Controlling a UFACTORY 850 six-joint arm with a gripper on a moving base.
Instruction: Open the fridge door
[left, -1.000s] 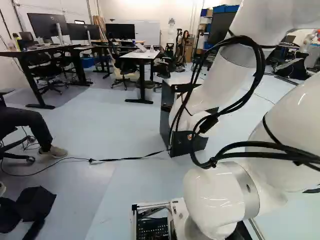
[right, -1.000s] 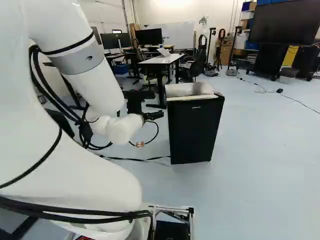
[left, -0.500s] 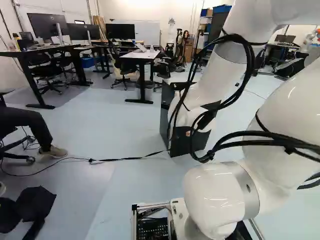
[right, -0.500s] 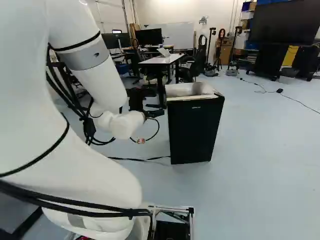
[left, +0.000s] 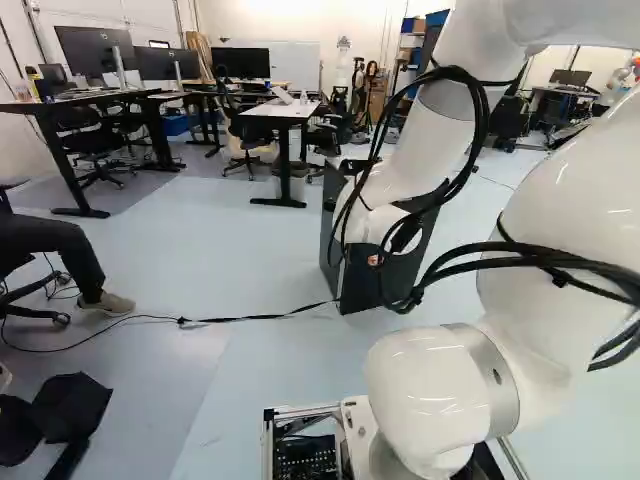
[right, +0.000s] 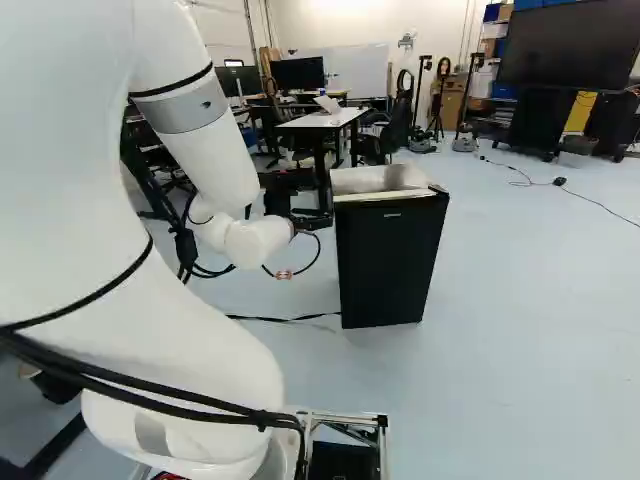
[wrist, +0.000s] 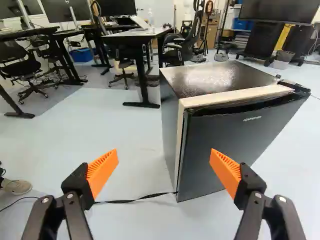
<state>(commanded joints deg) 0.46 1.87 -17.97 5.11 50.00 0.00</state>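
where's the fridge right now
In the right base view the fridge stands on the floor, just right of the arm and nearer than the white-topped table; in the wrist view it is ahead of the hand.

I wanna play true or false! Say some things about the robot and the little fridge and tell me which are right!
1. The mini fridge door is shut. True.
2. The fingers are squeezing the door. False: they are open and hold nothing.
3. The pads are green. False: they are orange.
4. A laptop sits on the white-topped desk beyond the mini fridge. True.
5. The mini fridge lies on its side. False: it stands upright.
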